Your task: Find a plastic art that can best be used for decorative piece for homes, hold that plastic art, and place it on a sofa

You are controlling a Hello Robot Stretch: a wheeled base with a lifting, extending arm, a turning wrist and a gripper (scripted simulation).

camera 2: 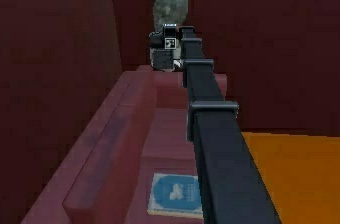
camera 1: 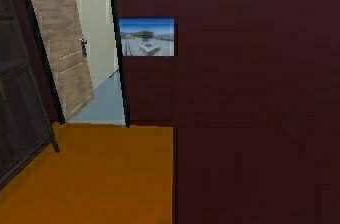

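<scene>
In the arm side view my arm (camera 2: 213, 110) reaches out over a long maroon sofa (camera 2: 113, 140) that runs along a dark red wall. My gripper (camera 2: 164, 52) sits at the arm's far end, beside the white marker squares (camera 2: 168, 42). A grey, mottled, rounded piece (camera 2: 168, 13) hangs just beyond the gripper, clear of the sofa with the dark wall behind it. The gripper holds it. Its shape is too small to tell in detail.
A flat blue-and-white thing (camera 2: 175, 192) lies on the sofa seat near the arm's base. Orange floor (camera 2: 308, 180) spreads to the right. The forward view has a dark red wall with a framed picture (camera 1: 148, 38), an open wooden door (camera 1: 63, 55) and a dark cabinet (camera 1: 3, 110).
</scene>
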